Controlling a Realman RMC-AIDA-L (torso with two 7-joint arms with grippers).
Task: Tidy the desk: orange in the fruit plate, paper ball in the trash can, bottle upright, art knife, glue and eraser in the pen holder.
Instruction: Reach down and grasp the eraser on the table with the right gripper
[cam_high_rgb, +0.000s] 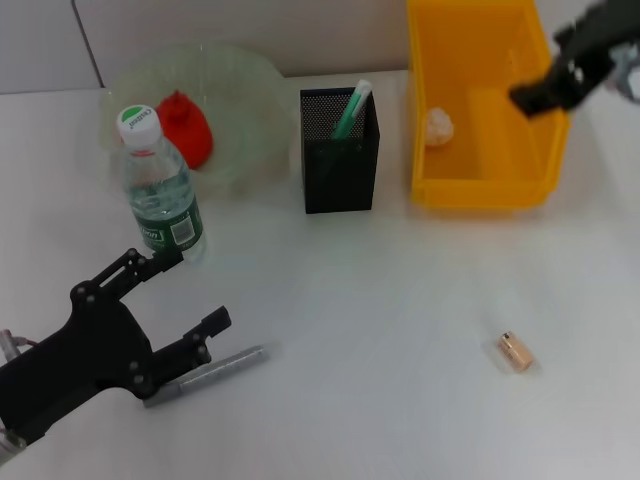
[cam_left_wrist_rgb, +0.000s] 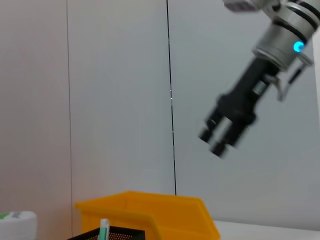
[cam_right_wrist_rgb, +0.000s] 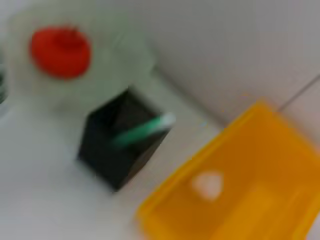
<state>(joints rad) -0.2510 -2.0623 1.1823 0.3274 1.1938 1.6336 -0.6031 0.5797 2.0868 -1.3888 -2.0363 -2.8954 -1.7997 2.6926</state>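
Observation:
The orange (cam_high_rgb: 185, 125) lies in the pale green fruit plate (cam_high_rgb: 245, 90). The bottle (cam_high_rgb: 160, 190) stands upright in front of the plate. A green-and-white stick (cam_high_rgb: 350, 110) leans in the black mesh pen holder (cam_high_rgb: 340, 165). The paper ball (cam_high_rgb: 440, 125) rests inside the yellow trash can (cam_high_rgb: 485, 190). A grey art knife (cam_high_rgb: 205, 372) lies on the table right by my open left gripper (cam_high_rgb: 190, 290). A small tan eraser (cam_high_rgb: 516, 352) lies at front right. My right gripper (cam_high_rgb: 530, 97) hovers over the trash can's right side, open and holding nothing.
The white table (cam_high_rgb: 380, 300) meets a pale wall at the back. The left wrist view shows the right gripper (cam_left_wrist_rgb: 212, 141) in the air above the yellow trash can (cam_left_wrist_rgb: 150, 212) and the pen holder's rim (cam_left_wrist_rgb: 110, 234).

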